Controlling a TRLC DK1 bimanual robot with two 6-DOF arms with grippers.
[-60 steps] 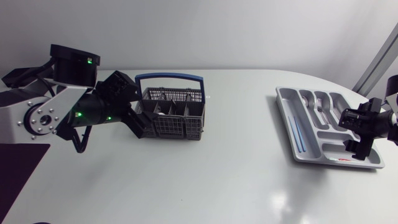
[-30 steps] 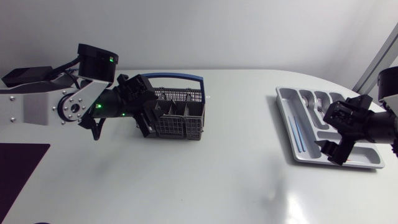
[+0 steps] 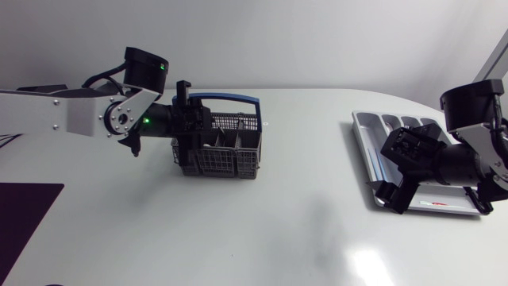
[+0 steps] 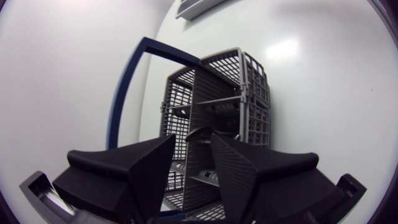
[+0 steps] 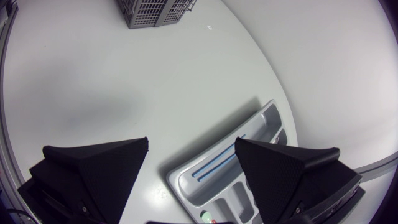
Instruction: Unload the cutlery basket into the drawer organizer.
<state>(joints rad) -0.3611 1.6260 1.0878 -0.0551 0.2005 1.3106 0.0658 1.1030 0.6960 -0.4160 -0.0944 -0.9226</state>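
1. Landmark: the cutlery basket (image 3: 226, 151), a grey mesh box with a blue hoop handle (image 3: 218, 98), stands upright on the white worktop (image 3: 302, 230). All places below are given from it.
2. My left claw (image 4: 191, 142) is at the basket's end nearest my left arm, just above the rim. Its fingers (image 4: 140, 171) are slightly spread, with a narrow gap between them, and they pinch nothing.
3. In the left wrist view the basket lies directly ahead of the left claw. Its near compartments and mesh partitions show through the gap between the fingers, and the handle arches over on one side.
4. A dark rounded piece (image 4: 200, 132) sits in a near compartment, just beyond the fingertips. I cannot tell what kind of cutlery it is.
5. The drawer organizer (image 3: 363, 141), a grey tray with several compartments, lies flat and well apart from the basket, on the side towards my right arm.
6. My right claw (image 5: 192, 142) hangs over the organizer's long side that faces the basket. Its fingers are spread wide and hold nothing.
7. In the right wrist view a corner of the organizer lies under and between the right claw's fingers. The long compartment there holds thin blue strips (image 5: 217, 164). The basket stands far ahead across bare worktop.
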